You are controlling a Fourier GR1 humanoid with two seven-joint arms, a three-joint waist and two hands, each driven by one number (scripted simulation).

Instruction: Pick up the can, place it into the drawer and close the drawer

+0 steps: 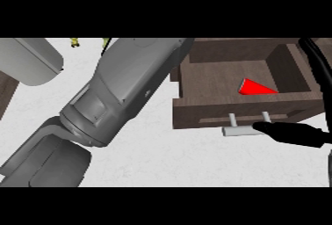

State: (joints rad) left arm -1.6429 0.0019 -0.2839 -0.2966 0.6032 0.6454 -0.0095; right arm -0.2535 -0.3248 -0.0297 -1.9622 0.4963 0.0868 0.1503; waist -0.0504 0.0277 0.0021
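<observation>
Touching drawer handle point(241, 130): right hand point(292, 133)

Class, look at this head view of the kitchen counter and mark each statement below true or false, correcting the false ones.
1. The drawer is open. True.
2. A red thing lies inside the drawer. True.
3. The drawer's handle is gold. False: it is a pale grey bar on two posts.
4. A black finger of the right hand is at the handle. True.
5. The drawer is made of white plastic. False: it is dark brown wood.
6. A grey forearm lies across the right side of the view. False: it crosses the left and middle, over the white counter.
</observation>
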